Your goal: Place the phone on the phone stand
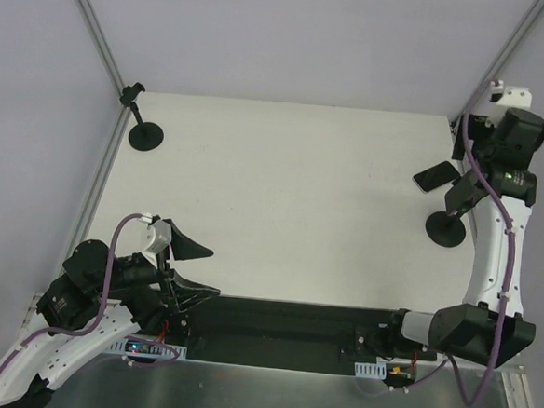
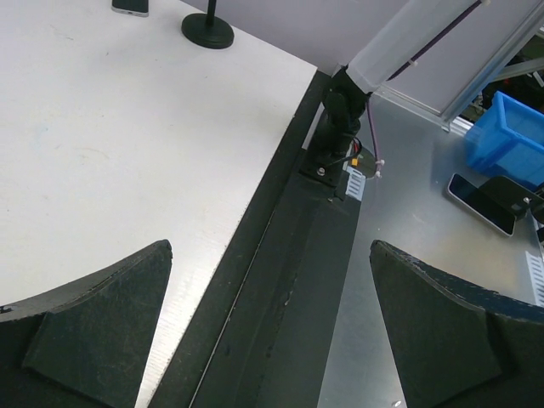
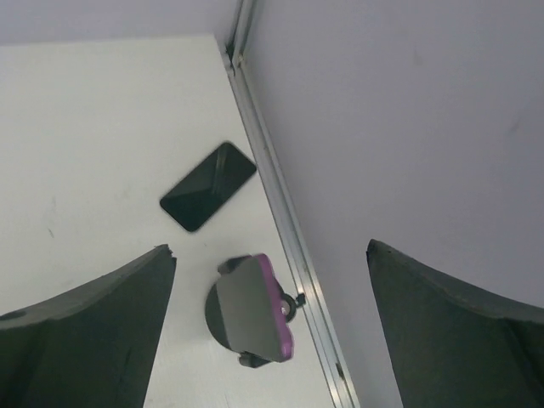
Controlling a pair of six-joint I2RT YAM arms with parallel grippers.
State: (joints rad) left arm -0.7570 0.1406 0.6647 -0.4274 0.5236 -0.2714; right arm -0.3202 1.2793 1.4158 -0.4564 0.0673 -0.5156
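Observation:
A phone (image 3: 251, 310) with a pinkish-purple edge sits tilted in the clip of a black phone stand (image 3: 212, 313) by the table's right rail. The stand's round base (image 1: 446, 227) also shows in the top view. My right gripper (image 3: 270, 248) is open and empty, above the phone and apart from it. A second dark phone (image 3: 208, 187) lies flat on the table just beyond the stand, also in the top view (image 1: 434, 176). My left gripper (image 1: 202, 269) is open and empty over the table's near edge (image 2: 270, 246).
A second, alike stand (image 1: 145, 130) is at the back left corner. The aluminium rail (image 3: 280, 212) and the wall run close along the right of the stand. Off the table, a blue bin (image 2: 510, 136) and another phone (image 2: 480, 202) lie on the metal bench.

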